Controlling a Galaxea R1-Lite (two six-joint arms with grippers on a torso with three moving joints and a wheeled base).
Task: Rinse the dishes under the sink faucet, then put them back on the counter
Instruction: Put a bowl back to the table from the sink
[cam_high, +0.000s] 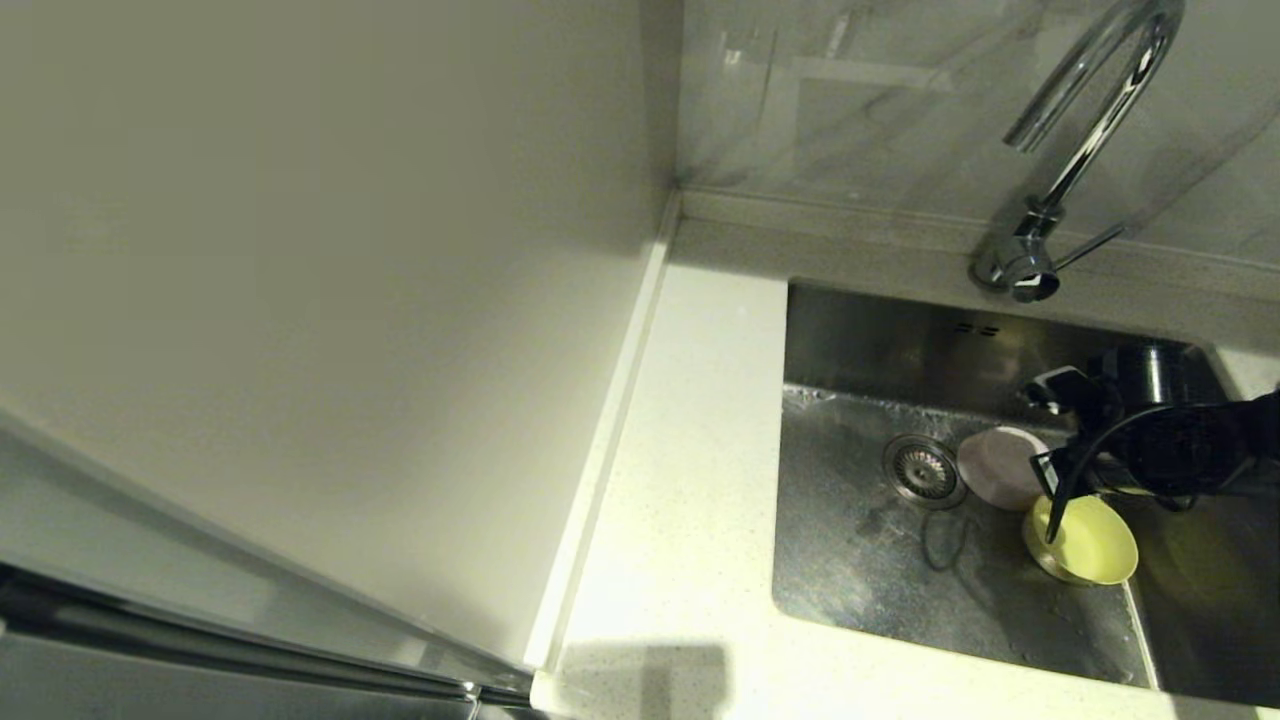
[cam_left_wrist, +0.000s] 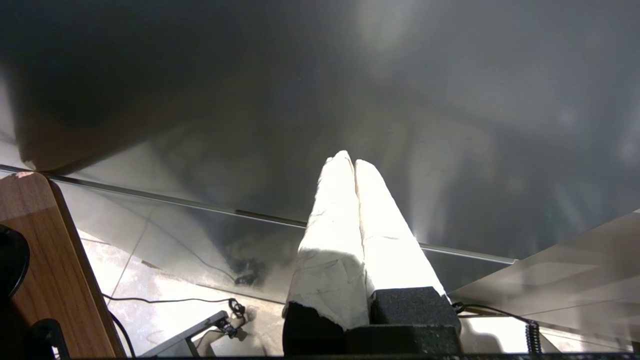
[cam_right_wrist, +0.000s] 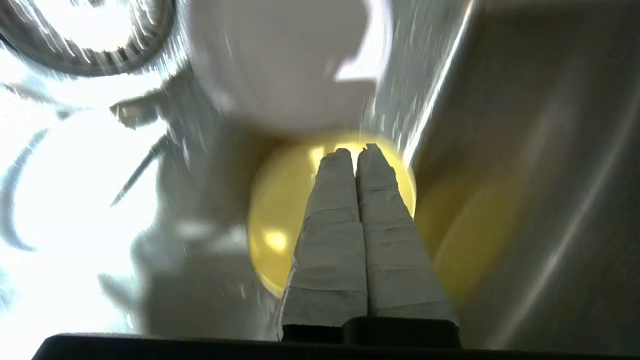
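Observation:
In the sink (cam_high: 870, 560) the yellow-green bowl (cam_high: 1090, 545) sits upright near the right wall. The pale pink bowl (cam_high: 1000, 465) lies beside it, next to the round drain (cam_high: 922, 470). My right gripper (cam_high: 1050, 500) reaches in from the right. Its taped fingers are shut, with the tips over the yellow-green bowl (cam_right_wrist: 295, 210) at the rim nearest the pink bowl (cam_right_wrist: 285, 60). I cannot tell whether they touch it. The blue-white bowl is out of view. The chrome faucet (cam_high: 1090, 130) arches over the back of the sink. My left gripper (cam_left_wrist: 354, 160) is shut and empty, parked away from the sink.
The white speckled counter (cam_high: 680, 450) runs along the sink's left side with its raised edge strip (cam_high: 610, 420) against the cream wall panel. The sink's right wall (cam_right_wrist: 525, 175) stands close to the yellow-green bowl. A steel panel (cam_left_wrist: 400, 75) fills the left wrist view.

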